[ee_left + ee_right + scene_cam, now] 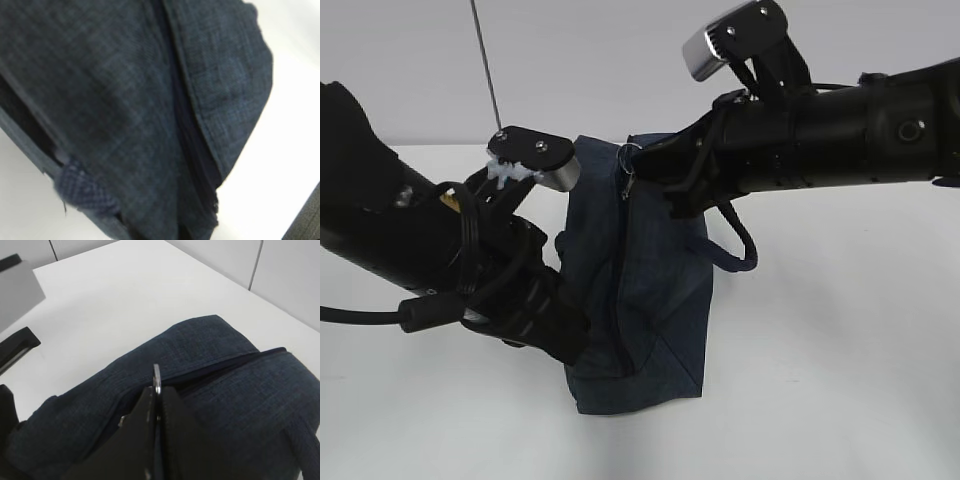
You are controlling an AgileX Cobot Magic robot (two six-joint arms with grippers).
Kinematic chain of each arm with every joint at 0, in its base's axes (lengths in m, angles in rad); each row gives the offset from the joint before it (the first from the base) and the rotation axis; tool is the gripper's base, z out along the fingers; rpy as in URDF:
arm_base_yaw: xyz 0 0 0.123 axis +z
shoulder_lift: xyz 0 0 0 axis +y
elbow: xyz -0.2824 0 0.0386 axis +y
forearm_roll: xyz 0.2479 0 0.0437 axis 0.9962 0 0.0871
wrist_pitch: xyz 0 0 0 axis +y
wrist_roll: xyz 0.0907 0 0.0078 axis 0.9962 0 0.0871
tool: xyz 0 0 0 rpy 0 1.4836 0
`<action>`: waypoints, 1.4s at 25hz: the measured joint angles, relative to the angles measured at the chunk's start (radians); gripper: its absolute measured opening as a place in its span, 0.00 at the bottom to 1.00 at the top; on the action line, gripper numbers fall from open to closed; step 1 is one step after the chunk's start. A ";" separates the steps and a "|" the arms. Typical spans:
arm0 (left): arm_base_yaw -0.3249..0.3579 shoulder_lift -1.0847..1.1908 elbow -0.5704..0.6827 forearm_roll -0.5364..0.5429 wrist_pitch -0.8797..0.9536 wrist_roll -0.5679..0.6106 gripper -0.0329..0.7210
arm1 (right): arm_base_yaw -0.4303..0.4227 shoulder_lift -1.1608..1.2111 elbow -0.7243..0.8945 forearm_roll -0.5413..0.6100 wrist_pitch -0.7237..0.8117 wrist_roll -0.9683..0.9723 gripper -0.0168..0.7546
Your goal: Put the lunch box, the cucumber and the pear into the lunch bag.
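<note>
I see the white surface [840, 380] carrying the lunch bag [650, 330], standing upright at centre between both arms. Its zipper [623, 300] runs top to bottom down the front face. My right tool [156, 405] sits at the bag's top, closed tight on the silver ring pull [157, 379], so any pull follows that vertical line. The left tool presses low against the bag's left side; I cannot tell its opening.

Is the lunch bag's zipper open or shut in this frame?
Partly open: the lunch bag's zipper still gapes at the top, beyond the pull. The right pincer is clamped on the silver ring pull.
</note>
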 joint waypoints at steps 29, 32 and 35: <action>0.000 0.000 -0.003 0.011 0.030 -0.004 0.05 | -0.162 0.332 -0.448 -0.281 -0.219 0.361 0.02; 0.000 0.000 -0.003 0.011 0.030 -0.004 0.05 | -0.165 0.376 -0.512 -0.340 -0.253 0.441 0.02; 0.000 0.000 -0.003 0.011 0.030 -0.004 0.05 | -0.172 0.415 -0.583 -0.399 -0.300 0.530 0.02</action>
